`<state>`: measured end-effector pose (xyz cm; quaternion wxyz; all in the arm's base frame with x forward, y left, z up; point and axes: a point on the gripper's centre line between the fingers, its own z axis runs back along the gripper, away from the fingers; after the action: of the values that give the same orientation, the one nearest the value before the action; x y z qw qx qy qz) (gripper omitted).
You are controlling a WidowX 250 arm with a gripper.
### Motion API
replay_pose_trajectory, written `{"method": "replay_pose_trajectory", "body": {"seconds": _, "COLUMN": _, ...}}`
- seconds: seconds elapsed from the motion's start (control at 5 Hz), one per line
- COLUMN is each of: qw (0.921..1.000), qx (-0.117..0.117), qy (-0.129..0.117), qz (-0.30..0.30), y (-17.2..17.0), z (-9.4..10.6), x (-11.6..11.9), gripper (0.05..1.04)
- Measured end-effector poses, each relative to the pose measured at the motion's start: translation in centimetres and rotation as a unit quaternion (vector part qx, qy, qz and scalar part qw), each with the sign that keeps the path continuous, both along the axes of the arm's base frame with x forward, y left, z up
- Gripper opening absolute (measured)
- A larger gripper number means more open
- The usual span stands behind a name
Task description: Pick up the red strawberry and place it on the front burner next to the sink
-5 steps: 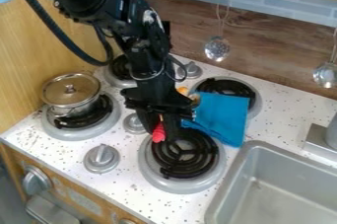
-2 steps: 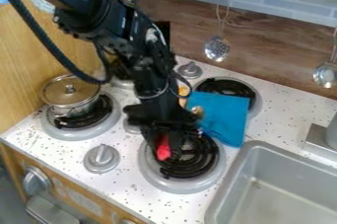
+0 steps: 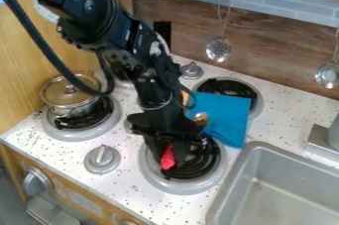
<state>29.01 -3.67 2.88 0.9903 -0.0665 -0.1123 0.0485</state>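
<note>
Jaws of the black gripper (image 3: 171, 160) stand narrow, closed on a red object (image 3: 167, 156), its long axis running roughly along the fingers, low end over the coil burner (image 3: 204, 163). Blue cloth (image 3: 227, 116) lies just beside the jaws, sink (image 3: 285, 189) farther out that side; lidded pot (image 3: 66, 95) well apart, opposite side.

Pot (image 3: 68, 101) at left: shiny metal, smooth. Towel (image 3: 220, 115), center right: matt blue cloth. Sink (image 3: 285, 179), lower right: smooth gray, dull sheen. Backsplash (image 3: 278, 40), upper right: wood-look, grainy. Ladle (image 3: 218, 49), upper right: glossy metal. Countertop: speckled, smooth.
</note>
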Motion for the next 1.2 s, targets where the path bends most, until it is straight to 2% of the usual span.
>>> {"method": "replay_pose_trajectory", "body": {"seconds": 0.4, "qw": 0.9999, "qx": 0.014, "qy": -0.002, "qz": -0.008, "y": 0.4, "z": -2.1, "x": 0.3, "gripper": 0.459}}
{"method": "replay_pose_trajectory", "body": {"seconds": 0.6, "qw": 0.9997, "qx": 0.014, "qy": -0.012, "qz": -0.016, "y": 0.3, "z": -2.9, "x": 1.6, "gripper": 0.459}}
{"method": "replay_pose_trajectory", "body": {"seconds": 0.8, "qw": 0.9993, "qx": 0.018, "qy": -0.033, "qz": -0.006, "y": 0.3, "z": -3.1, "x": 4.0, "gripper": 0.497}}
{"method": "replay_pose_trajectory", "body": {"seconds": 1.0, "qw": 0.9993, "qx": 0.019, "qy": -0.033, "qz": 0.000, "y": 0.4, "z": -3.4, "x": 5.2, "gripper": 0.771}}
{"method": "replay_pose_trajectory", "body": {"seconds": 1.2, "qw": 0.9997, "qx": 0.015, "qy": -0.018, "qz": -0.009, "y": 0.3, "z": -2.9, "x": 4.5, "gripper": 0.948}}
